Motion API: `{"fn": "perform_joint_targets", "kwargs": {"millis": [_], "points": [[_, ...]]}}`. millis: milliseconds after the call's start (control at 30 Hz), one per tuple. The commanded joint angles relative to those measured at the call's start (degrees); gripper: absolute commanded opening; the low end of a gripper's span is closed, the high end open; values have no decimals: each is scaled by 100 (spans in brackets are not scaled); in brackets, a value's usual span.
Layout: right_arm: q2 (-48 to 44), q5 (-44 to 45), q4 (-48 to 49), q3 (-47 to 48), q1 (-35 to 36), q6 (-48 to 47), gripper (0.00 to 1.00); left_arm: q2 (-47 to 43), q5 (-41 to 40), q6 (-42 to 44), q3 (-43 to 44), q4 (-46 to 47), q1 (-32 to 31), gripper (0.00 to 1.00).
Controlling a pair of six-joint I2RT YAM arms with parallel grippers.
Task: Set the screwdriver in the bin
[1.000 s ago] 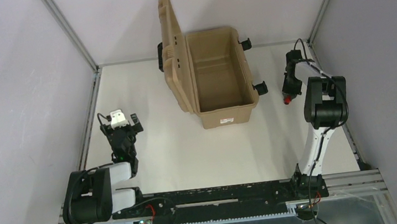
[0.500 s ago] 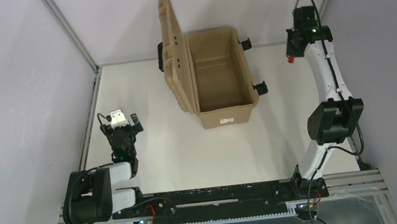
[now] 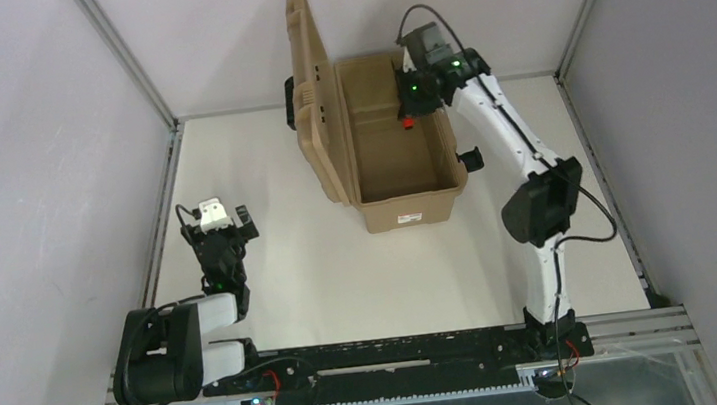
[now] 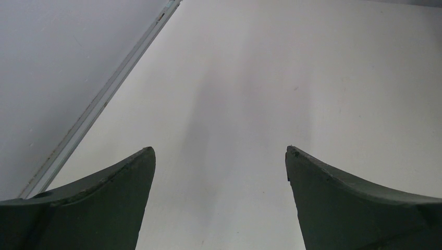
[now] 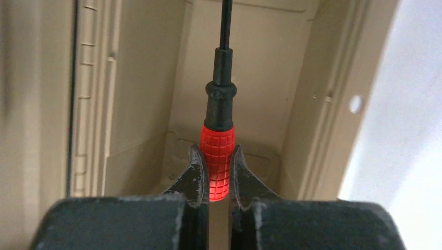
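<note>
R pincer [image 5: 216,152] clenched on the screwdriver [image 5: 221,96] by its red handle; shaft axis points straight ahead of the fingers, over open bin [image 3: 405,208] interior. L pincer [image 4: 220,151] released, empty, above tabletop [image 3: 321,267], well apart.

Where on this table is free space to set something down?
Free: the strip of white table between the near end of the tan plastic bin and the arm bases; also between its open lid and the left gripper. Crowded: the bin's far end, where the right gripper holds the red-handled screwdriver.
</note>
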Motion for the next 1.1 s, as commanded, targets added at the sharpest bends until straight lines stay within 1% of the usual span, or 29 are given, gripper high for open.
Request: {"fn": "perform_joint_targets", "kwargs": {"millis": [0, 67, 167, 233, 333, 367, 500, 567, 667, 700, 867, 1000, 1067], "points": [[698, 49, 216, 126, 189, 423, 3, -14, 44, -3, 257, 304, 38, 100], [992, 58, 299, 120, 225, 530, 3, -13, 45, -3, 253, 304, 38, 100], [1419, 437, 360, 95, 270, 685, 4, -14, 40, -3, 254, 304, 38, 100], [1703, 508, 347, 77, 297, 746, 6, -13, 43, -3, 257, 304, 38, 100], [2039, 467, 376, 2, 345, 842, 12, -13, 38, -7, 252, 304, 38, 100], [2141, 448, 409, -47, 370, 866, 18, -13, 38, -1, 254, 304, 38, 100], [2330, 527, 477, -132, 424, 950, 29, -16, 40, -3, 252, 304, 38, 100], [2360, 552, 442, -112, 444, 929, 38, -15, 40, -3, 257, 300, 38, 100], [2234, 672, 306, 4, 467, 846, 62, -14, 44, -3, 254, 302, 38, 100], [2155, 756, 237, 84, 474, 799, 67, -18, 42, -3, 252, 304, 38, 100], [1451, 987, 22, 505, 478, 568, 74, -13, 44, -3, 258, 304, 38, 100], [695, 1203, 88, 563, 432, 280, 85, -13, 38, -3, 252, 304, 38, 100], [427, 1217, 91, 563, 313, 138, 88, -14, 44, -3, 253, 304, 38, 100]]}}
